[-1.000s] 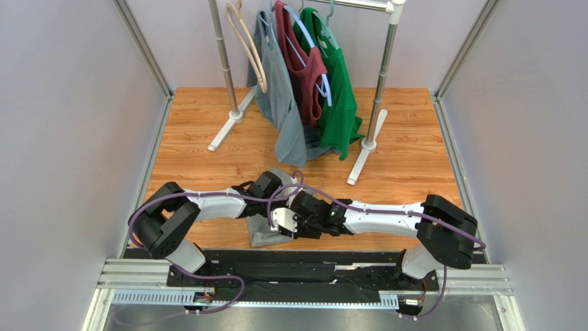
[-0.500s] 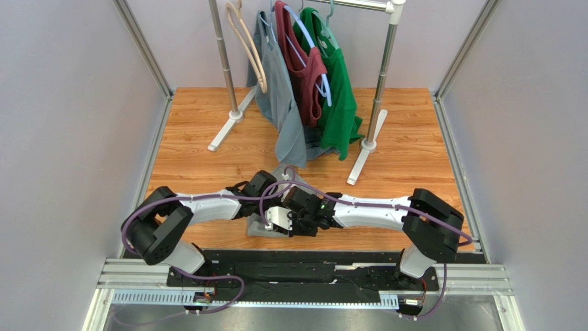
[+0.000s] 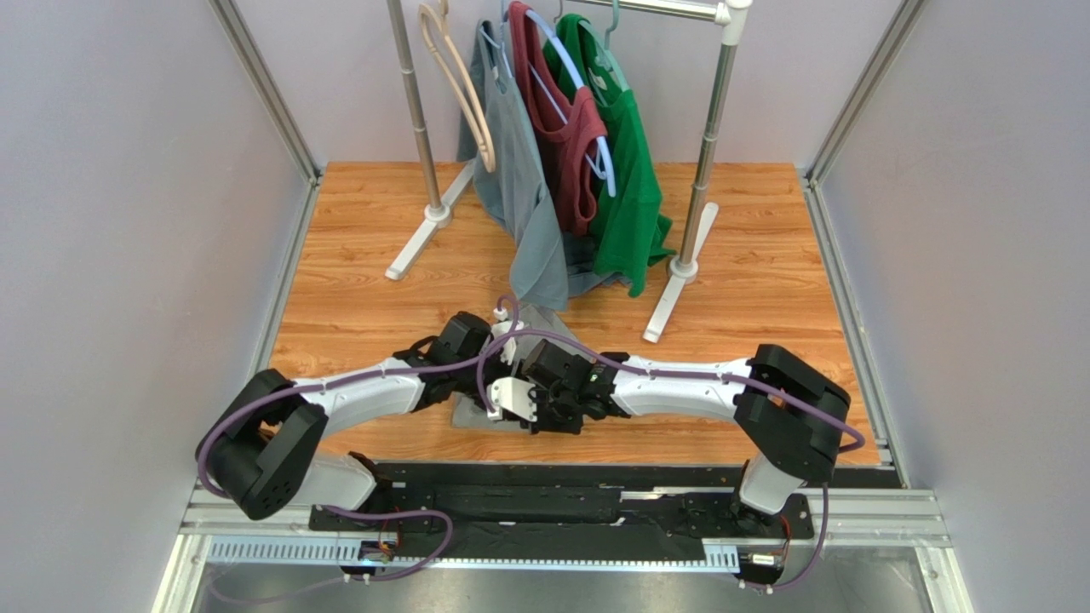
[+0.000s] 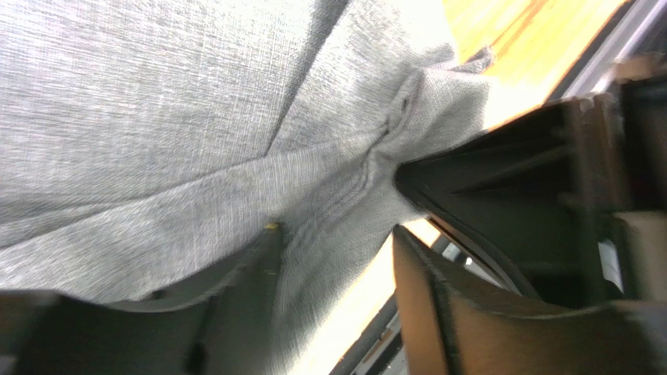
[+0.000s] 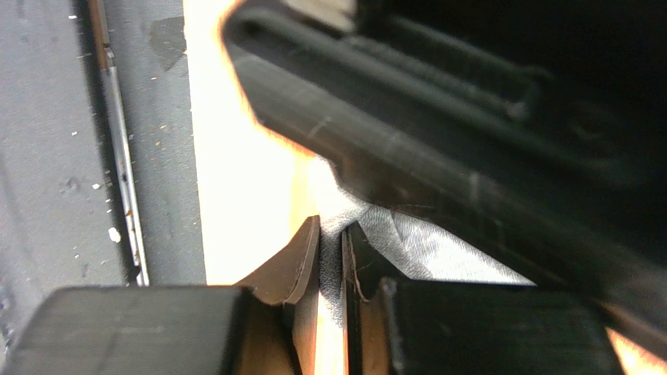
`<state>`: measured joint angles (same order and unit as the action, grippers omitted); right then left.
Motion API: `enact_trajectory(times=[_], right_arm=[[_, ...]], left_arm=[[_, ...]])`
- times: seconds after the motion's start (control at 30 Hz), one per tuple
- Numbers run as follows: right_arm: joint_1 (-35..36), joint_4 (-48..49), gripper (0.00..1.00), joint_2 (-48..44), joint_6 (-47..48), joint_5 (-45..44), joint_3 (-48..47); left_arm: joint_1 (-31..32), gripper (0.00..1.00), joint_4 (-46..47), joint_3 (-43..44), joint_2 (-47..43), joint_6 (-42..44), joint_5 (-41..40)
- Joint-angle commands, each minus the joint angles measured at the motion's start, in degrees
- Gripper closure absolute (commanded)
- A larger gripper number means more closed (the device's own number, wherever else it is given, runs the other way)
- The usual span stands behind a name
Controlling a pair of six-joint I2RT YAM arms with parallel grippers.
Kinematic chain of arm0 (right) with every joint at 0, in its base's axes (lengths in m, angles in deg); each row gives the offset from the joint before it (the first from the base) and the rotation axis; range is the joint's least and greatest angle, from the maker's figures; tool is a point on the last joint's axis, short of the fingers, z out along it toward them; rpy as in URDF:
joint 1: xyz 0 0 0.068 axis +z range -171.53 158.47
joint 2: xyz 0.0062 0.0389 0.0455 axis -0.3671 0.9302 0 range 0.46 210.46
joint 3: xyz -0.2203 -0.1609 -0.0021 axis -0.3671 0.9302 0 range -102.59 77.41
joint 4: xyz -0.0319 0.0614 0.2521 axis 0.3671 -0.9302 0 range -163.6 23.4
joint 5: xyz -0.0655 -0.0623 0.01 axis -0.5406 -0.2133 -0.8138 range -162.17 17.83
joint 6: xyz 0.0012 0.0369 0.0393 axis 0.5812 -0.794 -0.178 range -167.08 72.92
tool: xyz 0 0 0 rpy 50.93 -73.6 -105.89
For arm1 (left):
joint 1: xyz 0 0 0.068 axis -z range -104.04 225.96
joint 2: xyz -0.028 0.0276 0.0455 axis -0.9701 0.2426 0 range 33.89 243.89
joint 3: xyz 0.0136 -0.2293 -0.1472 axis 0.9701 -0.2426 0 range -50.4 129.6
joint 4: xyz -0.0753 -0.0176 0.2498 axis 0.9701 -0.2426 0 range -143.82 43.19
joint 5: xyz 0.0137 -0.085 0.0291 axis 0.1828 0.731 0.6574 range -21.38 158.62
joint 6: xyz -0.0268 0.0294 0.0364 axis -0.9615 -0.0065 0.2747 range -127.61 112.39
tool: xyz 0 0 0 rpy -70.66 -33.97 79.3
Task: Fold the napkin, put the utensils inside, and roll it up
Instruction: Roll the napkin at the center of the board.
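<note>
At 6 o'clock in the overhead view, a black mounting rail (image 3: 563,505) carries both arm bases. Just beyond it, the napkin (image 3: 484,416) lies bunched on the near edge of the wooden table top (image 3: 768,256), a little to the 7 o'clock side of its middle. Most of the napkin is hidden under the two wrists.

Close up, it is a soft heather-grey weave with a fine pale fleck. It is drawn into long creases that meet in a puckered knot.

The right gripper (image 5: 333,242) has its dark, tapered fingers almost together and pinches a thin fold of the napkin's edge between the tips. The left gripper (image 4: 337,297) has its jaws standing well apart. Cloth lies behind one finger and fills the gap between them, but nothing is clamped.

The table top is glossy orange-brown plank laminate. Towards 12 o'clock, a metal garment rack (image 3: 710,141) stands on white feet. On it hang a bare beige hanger (image 3: 461,90), a grey shirt (image 3: 518,179), a maroon top (image 3: 569,128) and a green shirt (image 3: 627,179).
</note>
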<state>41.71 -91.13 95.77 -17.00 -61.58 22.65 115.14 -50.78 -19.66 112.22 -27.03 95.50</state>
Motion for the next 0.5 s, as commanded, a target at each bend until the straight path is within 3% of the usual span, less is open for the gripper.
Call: enact_trajectory(times=[0.0, 0.2, 0.47], right_arm=[[-2.16, -8.25, 1.00, 4.63, -3.37, -1.54, 2.29], [-2.69, -8.42, 1.00, 4.27, -3.37, -0.75, 1.94], [-3.83, -9.65, 1.00, 3.39, -2.93, 2.67, 1.24]], left_arm=[[-1.03, 0.35, 3.27, -0.07, -3.79, -0.35, -1.03], [-3.23, 0.29, 0.81, -0.06, -5.02, -1.85, -5.50], [-8.15, 0.29, -0.34, -5.07, -15.82, -7.47, -18.24]])
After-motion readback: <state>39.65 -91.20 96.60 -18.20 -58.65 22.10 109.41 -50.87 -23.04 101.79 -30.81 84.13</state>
